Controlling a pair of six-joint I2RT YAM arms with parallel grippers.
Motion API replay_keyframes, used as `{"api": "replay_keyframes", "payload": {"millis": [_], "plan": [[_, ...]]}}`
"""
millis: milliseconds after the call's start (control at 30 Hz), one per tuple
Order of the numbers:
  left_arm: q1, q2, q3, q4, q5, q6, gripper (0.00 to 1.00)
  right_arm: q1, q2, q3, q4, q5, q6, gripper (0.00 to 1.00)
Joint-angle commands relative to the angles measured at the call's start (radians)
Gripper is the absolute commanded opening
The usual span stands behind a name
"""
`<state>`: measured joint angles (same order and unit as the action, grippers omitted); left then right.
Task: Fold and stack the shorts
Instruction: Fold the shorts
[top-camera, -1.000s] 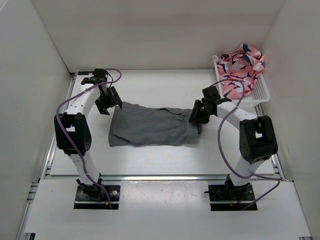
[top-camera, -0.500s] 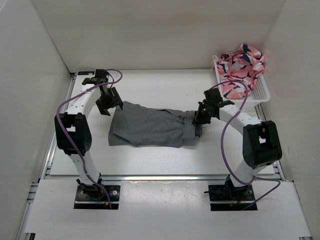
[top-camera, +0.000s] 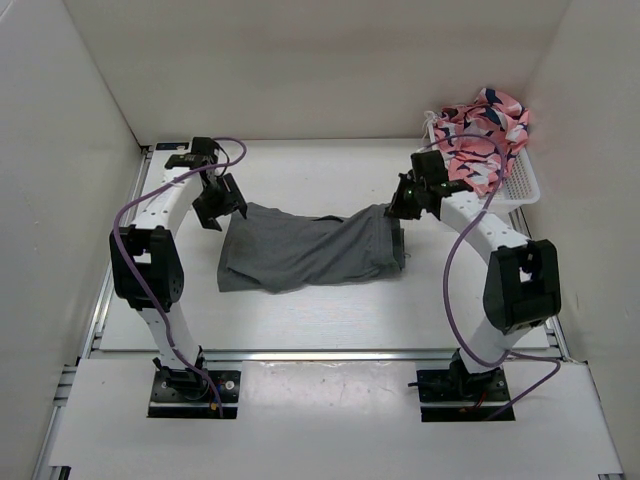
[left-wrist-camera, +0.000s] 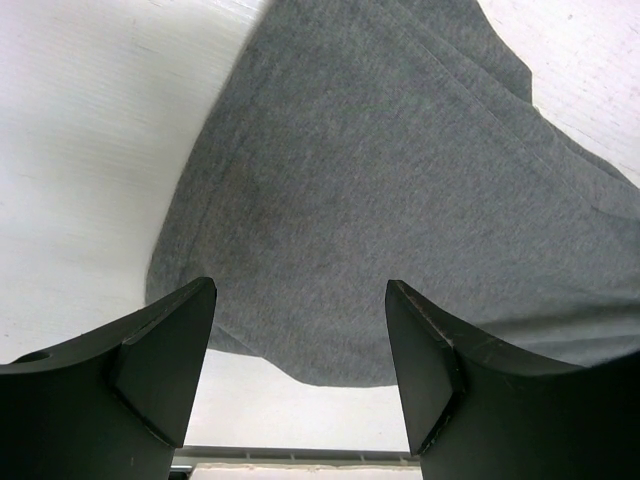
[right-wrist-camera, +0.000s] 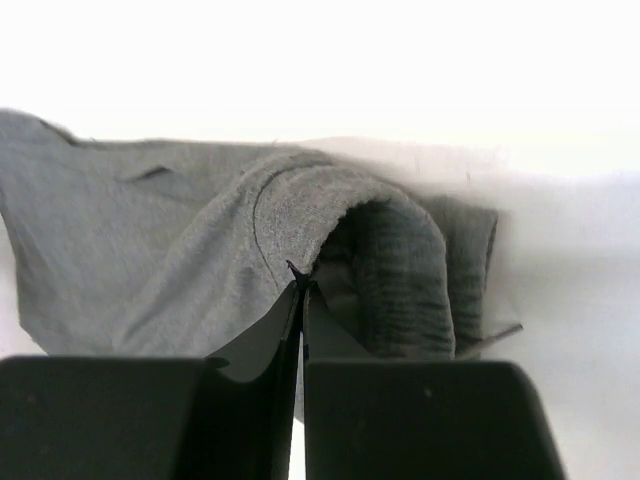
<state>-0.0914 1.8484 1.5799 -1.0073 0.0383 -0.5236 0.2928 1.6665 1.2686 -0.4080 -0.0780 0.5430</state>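
Firmly, right fingers (right-wrist-camera: 400, 420) pinch the shorts (top-camera: 300, 255); left fingers (left-wrist-camera: 150, 380) spread above.

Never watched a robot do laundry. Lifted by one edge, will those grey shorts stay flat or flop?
Likely floppy: where the right gripper pinches the shorts, the cloth curls into a soft fold. Probably light, since that small pinch holds the end up. The rest would likely trail behind.
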Motion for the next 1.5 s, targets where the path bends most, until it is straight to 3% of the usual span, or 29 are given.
{"api": "replay_keyframes", "payload": {"millis": [0, 233, 333, 433, 467, 567, 633, 767, 867, 900, 967, 1000, 1133, 1267, 1467], "plan": [[-0.014, -0.009, 0.038, -0.011, 0.009, 0.002, 0.80, -0.018, 0.073, 0.092, -0.012, 0.027, 0.008, 0.00], [-0.051, 0.067, 0.038, 0.007, 0.020, 0.002, 0.80, -0.027, 0.239, 0.181, -0.081, 0.164, -0.002, 0.00], [-0.071, 0.095, 0.038, 0.027, 0.020, 0.002, 0.80, -0.006, 0.257, 0.212, -0.162, 0.331, -0.002, 0.03], [-0.082, 0.123, 0.038, 0.027, 0.020, 0.002, 0.80, 0.005, 0.237, 0.226, -0.184, 0.376, -0.012, 0.20], [-0.082, 0.123, 0.048, 0.027, 0.020, 0.002, 0.80, 0.014, 0.225, 0.226, -0.184, 0.388, -0.023, 0.33], [-0.091, 0.144, 0.057, 0.036, 0.020, -0.007, 0.80, 0.051, 0.179, 0.239, -0.247, 0.452, -0.023, 0.58], [-0.091, 0.178, 0.068, 0.056, 0.002, -0.007, 0.80, 0.069, 0.142, 0.264, -0.256, 0.443, -0.034, 0.66], [-0.091, 0.245, 0.130, 0.056, -0.020, -0.007, 0.77, 0.121, 0.085, 0.250, -0.267, 0.417, -0.014, 0.68], [-0.091, 0.255, 0.143, 0.056, -0.011, -0.018, 0.64, 0.163, 0.073, 0.213, -0.276, 0.376, 0.018, 0.44], [-0.091, 0.255, 0.152, 0.056, -0.011, -0.029, 0.48, 0.172, 0.073, 0.200, -0.253, 0.324, 0.018, 0.28], [-0.091, 0.278, 0.161, 0.056, -0.011, -0.029, 0.14, 0.172, 0.085, 0.147, -0.253, 0.261, 0.083, 0.14], [-0.091, 0.290, 0.184, 0.056, -0.026, -0.029, 0.10, 0.172, 0.085, 0.124, -0.241, 0.218, 0.101, 0.06], [-0.091, 0.363, 0.239, 0.038, -0.044, -0.009, 0.10, 0.163, 0.058, -0.033, -0.195, 0.198, 0.123, 0.01], [-0.091, 0.384, 0.249, 0.038, -0.069, 0.000, 0.10, 0.106, 0.091, -0.078, -0.172, 0.325, 0.114, 0.01], [-0.073, 0.393, 0.276, 0.027, -0.093, 0.020, 0.10, 0.039, 0.147, -0.100, -0.149, 0.323, 0.080, 0.00]]}}
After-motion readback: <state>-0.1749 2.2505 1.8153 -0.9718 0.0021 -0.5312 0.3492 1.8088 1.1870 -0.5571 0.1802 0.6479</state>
